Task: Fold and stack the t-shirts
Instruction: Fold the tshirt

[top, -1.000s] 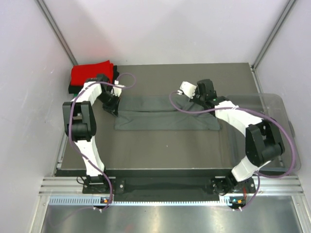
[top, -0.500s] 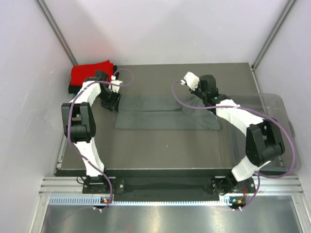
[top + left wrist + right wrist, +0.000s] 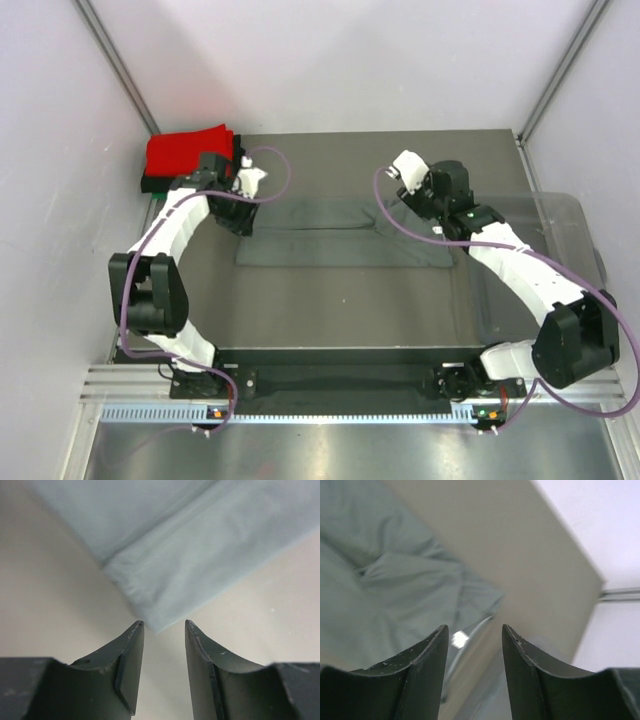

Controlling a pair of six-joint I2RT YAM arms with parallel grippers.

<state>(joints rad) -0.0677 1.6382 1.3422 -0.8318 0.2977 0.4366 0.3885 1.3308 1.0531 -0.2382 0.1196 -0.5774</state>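
- The dark grey t-shirt (image 3: 340,240) lies flat mid-table, folded into a long band whose long axis runs from 9 to 3 o'clock in the top view.
- The left gripper (image 3: 242,218) is at the band's 9 o'clock end. In its wrist view the left gripper (image 3: 162,625) has its jaws parted and empty. A corner of the shirt (image 3: 200,555) points at the gap from 12 o'clock, just ahead of the tips and not yet between them.
- The right gripper (image 3: 430,200) hangs over the 3 o'clock end, toward the far edge. In the right wrist view the right gripper (image 3: 472,627) is also spread and grasps nothing; the cloth (image 3: 395,580) lies off at 10 o'clock from the gap.
- Judged from this, the left arm is the nearer to a pinch, needing only a short push toward 12 o'clock (the right must first shift across).
- The shirt is thin, limp, matte knit with a doubled edge at the left and soft puckers at the right. It should sag and slide if lifted by one corner.
- The stack sits at the table's (image 3: 330,310) 10 o'clock corner: a red t-shirt (image 3: 185,150) on top, with slivers of a black t-shirt (image 3: 148,183) and a green t-shirt (image 3: 150,196) beneath.
- A clear plastic bin (image 3: 575,225), hard and glossy, stands at 3 o'clock.
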